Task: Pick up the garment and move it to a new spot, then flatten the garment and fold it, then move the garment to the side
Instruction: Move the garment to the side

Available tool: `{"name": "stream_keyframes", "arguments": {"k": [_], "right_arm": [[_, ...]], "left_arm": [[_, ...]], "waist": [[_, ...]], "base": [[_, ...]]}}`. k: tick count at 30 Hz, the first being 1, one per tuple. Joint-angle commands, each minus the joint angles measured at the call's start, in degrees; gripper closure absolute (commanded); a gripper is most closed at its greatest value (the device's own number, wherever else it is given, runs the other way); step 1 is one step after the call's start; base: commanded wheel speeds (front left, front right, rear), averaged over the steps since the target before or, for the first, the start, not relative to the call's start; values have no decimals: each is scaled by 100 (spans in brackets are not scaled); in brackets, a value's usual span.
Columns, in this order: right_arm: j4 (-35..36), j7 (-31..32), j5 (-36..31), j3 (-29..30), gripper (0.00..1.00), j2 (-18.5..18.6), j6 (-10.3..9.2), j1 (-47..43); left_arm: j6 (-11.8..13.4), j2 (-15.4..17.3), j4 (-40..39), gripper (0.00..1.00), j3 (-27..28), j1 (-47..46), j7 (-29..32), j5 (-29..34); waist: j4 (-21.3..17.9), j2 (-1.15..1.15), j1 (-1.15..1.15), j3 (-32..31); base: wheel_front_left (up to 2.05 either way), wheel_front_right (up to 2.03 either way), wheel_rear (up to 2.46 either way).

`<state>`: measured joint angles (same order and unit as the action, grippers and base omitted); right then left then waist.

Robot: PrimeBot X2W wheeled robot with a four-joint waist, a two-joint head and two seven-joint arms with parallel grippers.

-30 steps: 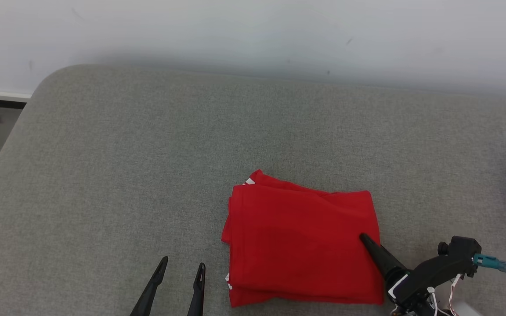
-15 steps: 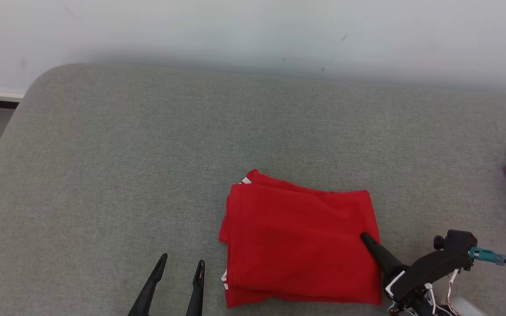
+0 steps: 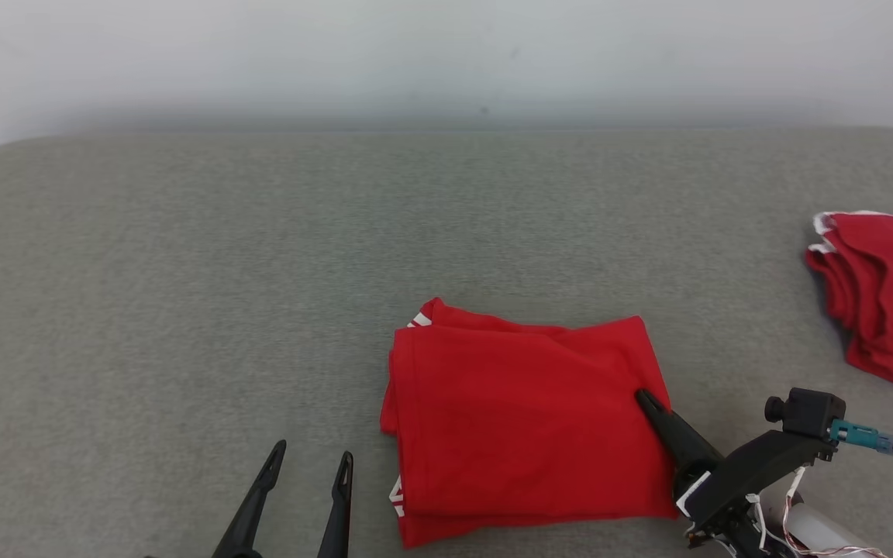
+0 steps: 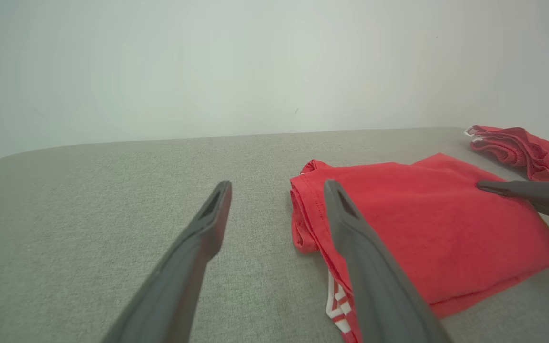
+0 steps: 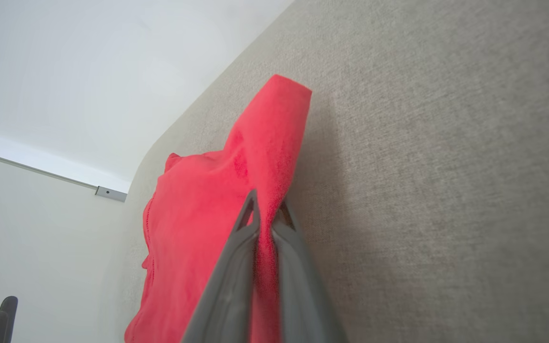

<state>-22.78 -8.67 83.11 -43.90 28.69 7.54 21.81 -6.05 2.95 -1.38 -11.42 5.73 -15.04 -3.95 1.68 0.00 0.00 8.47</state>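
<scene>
A folded red garment (image 3: 524, 422) (image 4: 427, 228) (image 5: 208, 224) with white stripes at one corner lies flat on the grey cushioned surface (image 3: 260, 271), near the front middle. My right gripper (image 3: 642, 399) (image 5: 267, 202) is shut on the garment's right edge, its two fingers pinching the red fabric between them. My left gripper (image 3: 311, 463) (image 4: 279, 188) hangs open to the left of the garment, apart from it, with nothing between its fingers.
A second bundle of red cloth (image 3: 880, 294) (image 4: 522, 145) lies at the far right of the surface. A pale wall (image 3: 446, 54) runs behind the surface's back edge. Bare grey surface stretches to the left and behind the garment.
The head camera has turned right, bringing more of the red bundle into view. My right gripper has shut on the garment's right edge. The garment lies further right than it was.
</scene>
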Motion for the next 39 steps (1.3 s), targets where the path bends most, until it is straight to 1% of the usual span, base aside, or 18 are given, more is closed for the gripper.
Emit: {"name": "stream_keyframes", "arguments": {"k": [1,9,14,18,24,30,31,39], "right_arm": [[9,-74,-43,-44,100,51,-14,90],[64,-343,-3,-278,100,80,-14,221],[82,-443,18,-370,100,137,-14,357],[100,-468,-36,-435,100,249,-14,598],[125,-463,-111,-489,100,503,-14,1217],[161,-349,-168,-471,100,871,-14,1999],[161,-349,-168,-471,100,871,-14,1999],[167,-203,-262,-411,100,1629,-14,2809]], "left_arm": [[-22,13,-20,0,17,-115,-19,39],[-93,106,6,0,57,-221,-19,93],[-100,169,-5,0,50,-241,-19,125],[-119,248,-35,0,9,-288,-19,167],[-140,409,-75,0,-83,-481,-18,192],[-152,555,-87,0,-173,-725,-19,192],[-152,555,-87,0,-173,-725,-19,192],[-140,752,-35,0,-263,-1093,-19,232]], "waist": [[-402,0,0,148],[-1052,0,0,269],[-1351,0,0,340],[-1512,0,0,476],[-1574,0,0,779],[-1550,0,0,1127],[-1550,0,0,1127],[-1539,0,0,1521]], "base": [[0,0,0],[0,0,0],[0,0,0],[0,0,0],[0,0,0],[0,0,0],[0,0,0],[0,0,0]]}}
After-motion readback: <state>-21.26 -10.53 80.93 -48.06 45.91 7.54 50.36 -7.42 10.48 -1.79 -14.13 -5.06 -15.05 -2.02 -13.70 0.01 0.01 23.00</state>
